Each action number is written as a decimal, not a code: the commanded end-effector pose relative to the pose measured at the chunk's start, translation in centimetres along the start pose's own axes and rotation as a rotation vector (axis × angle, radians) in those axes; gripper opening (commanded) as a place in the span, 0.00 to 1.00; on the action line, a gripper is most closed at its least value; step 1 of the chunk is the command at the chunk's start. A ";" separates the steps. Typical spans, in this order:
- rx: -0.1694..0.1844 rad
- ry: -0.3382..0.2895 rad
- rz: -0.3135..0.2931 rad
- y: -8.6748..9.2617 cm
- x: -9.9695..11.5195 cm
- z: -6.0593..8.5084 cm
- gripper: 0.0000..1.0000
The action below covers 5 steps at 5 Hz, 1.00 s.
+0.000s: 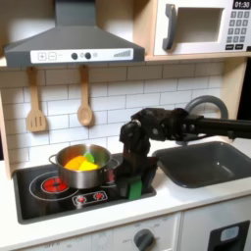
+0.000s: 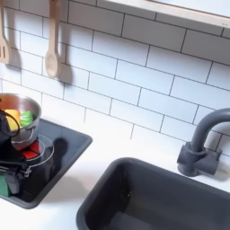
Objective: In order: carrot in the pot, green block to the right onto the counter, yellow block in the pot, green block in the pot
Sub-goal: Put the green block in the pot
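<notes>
In the first exterior view the pot [image 1: 80, 166] stands on the black stovetop [image 1: 44, 188], and inside it I see orange, yellow and a little green colour, so I judge that the carrot [image 1: 71, 160] and the yellow block [image 1: 86, 165] are already in it. The arm reaches from the first exterior view's right, and the tool [image 1: 134, 175] hangs low just beside the pot, on the stovetop's right edge. A small green thing shows just by its tip, probably the green block [image 1: 126, 188], near the border of the stovetop and the pale surface [image 1: 186, 201]. The tool is not shut together, but whether it is just apart or clamped on the block, I cannot tell, because it is dark and blurred. I think the last step is in hand. The next move would call for a firm hold on the green block, then a lift over the pot's rim.
</notes>
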<state>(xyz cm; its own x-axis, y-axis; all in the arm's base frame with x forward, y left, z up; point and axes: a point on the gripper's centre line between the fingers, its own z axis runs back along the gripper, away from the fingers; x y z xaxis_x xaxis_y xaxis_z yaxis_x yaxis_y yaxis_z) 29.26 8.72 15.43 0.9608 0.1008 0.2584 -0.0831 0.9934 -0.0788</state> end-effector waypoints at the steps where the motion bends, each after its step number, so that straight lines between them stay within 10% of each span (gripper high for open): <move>1: 0.007 -0.091 -0.020 -1.2 0.7 3.7 1.00; 5: -0.008 -0.066 0.003 -0.6 0.2 3.3 1.00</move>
<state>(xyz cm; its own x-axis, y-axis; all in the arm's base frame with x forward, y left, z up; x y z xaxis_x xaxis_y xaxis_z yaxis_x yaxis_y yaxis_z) 28.65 8.29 18.73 0.9414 0.1035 0.3209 -0.0798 0.9931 -0.0864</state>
